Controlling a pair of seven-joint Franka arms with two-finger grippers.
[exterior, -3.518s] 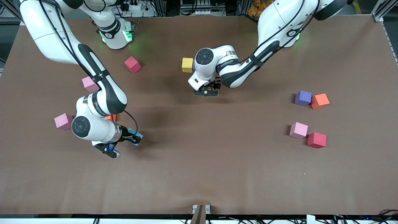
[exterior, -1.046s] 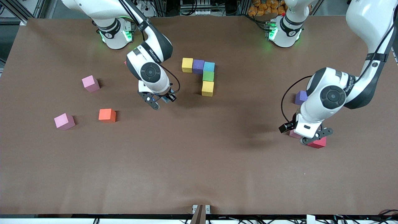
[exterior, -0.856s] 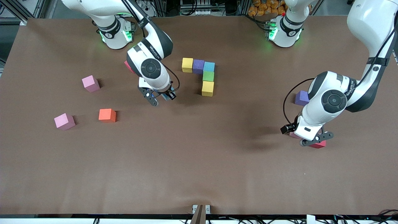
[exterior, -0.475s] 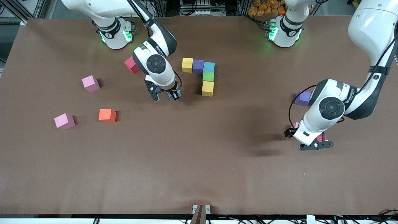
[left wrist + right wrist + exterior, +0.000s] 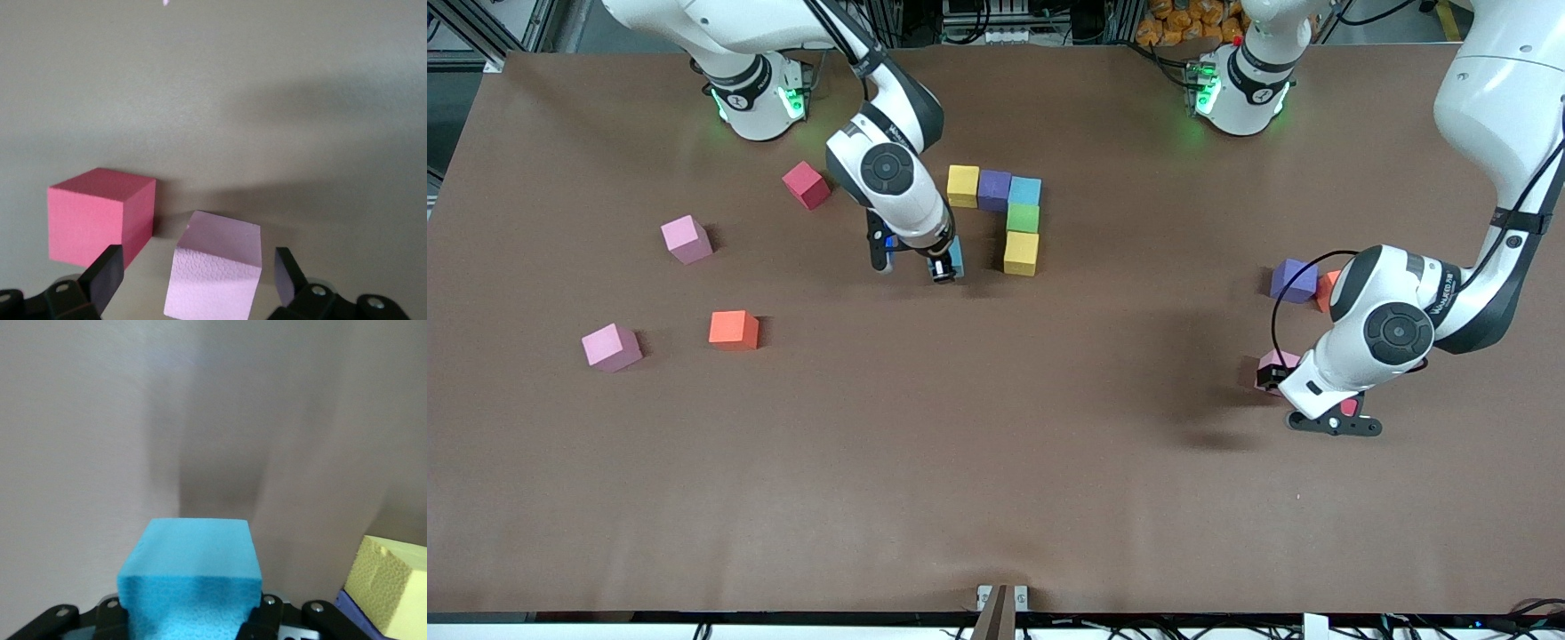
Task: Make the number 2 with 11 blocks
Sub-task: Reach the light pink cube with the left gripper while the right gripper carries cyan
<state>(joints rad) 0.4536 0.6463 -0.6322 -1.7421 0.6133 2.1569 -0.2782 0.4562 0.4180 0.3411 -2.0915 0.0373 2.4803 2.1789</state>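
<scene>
The number 2 stands in part: yellow (image 5: 963, 186), purple (image 5: 994, 189) and light blue (image 5: 1024, 190) blocks in a row, then green (image 5: 1023, 218) and yellow (image 5: 1020, 253) toward the front camera. My right gripper (image 5: 938, 265) is shut on a light blue block (image 5: 957, 256), just beside that last yellow block; the right wrist view shows the held block (image 5: 193, 573) and the first yellow one (image 5: 390, 587). My left gripper (image 5: 1332, 418) is open above a pink block (image 5: 213, 273), which lies between its fingers (image 5: 103, 277), next to a red block (image 5: 100, 217).
Loose blocks toward the right arm's end: red (image 5: 807, 185), pink (image 5: 687, 239), pink (image 5: 611, 347), orange (image 5: 733, 329). Toward the left arm's end: purple (image 5: 1293, 280) and orange (image 5: 1325, 289), partly hidden by the left arm.
My right gripper has carried the light blue block toward the lower yellow block of the figure. My left gripper has shifted over the pink and red blocks, uncovering blocks of the figure.
</scene>
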